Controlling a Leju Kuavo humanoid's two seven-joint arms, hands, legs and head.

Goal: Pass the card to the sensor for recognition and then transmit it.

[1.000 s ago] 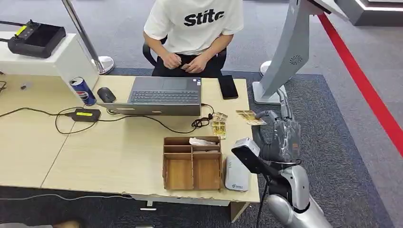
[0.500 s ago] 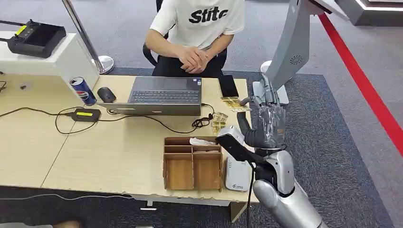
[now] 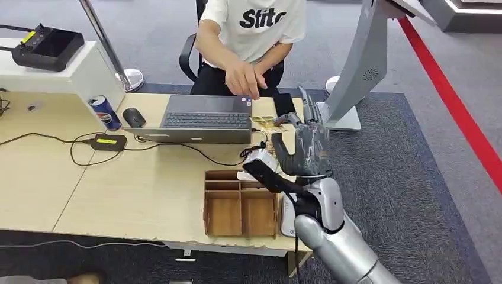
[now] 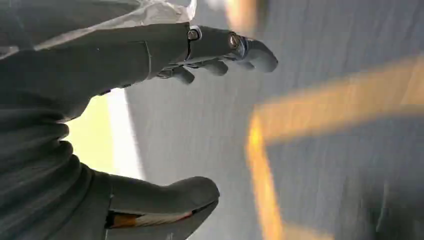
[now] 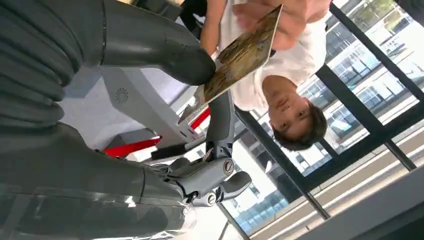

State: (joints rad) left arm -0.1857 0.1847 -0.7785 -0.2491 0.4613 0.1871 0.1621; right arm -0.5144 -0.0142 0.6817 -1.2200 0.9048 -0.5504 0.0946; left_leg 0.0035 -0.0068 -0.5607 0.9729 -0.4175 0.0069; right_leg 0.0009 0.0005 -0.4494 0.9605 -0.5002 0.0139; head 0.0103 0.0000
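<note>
Head view, right hand: the right hand (image 3: 308, 148) is raised over the far right part of the table (image 3: 118, 195), pinching the card (image 3: 264, 122) at one edge, so the free end points toward the person (image 3: 248, 35).
Head view, person: their hand (image 3: 244, 77) reaches over the laptop (image 3: 204, 118) toward the card and looks close to it, likely to take it; it does not touch it yet.
Head view, sensor: the white sensor (image 3: 290, 216) lies flat at the near right edge of the table, just beside the wooden organiser (image 3: 237, 204), and the card is well away from it. By this placing the handover, not the scan, seems the step in hand.
Left wrist view, left hand: the left hand (image 4: 150, 120) hangs over blurred grey floor, thumb and fingers (image 4: 240, 50) apart and holding nothing; it appears idle.
Right wrist view, grip: the thumb (image 5: 165, 50) presses the card (image 5: 240, 55) against a finger behind it, holding it near one end.
Right wrist view, person: their fingers are behind the card's far end, with a gap still between.
</note>
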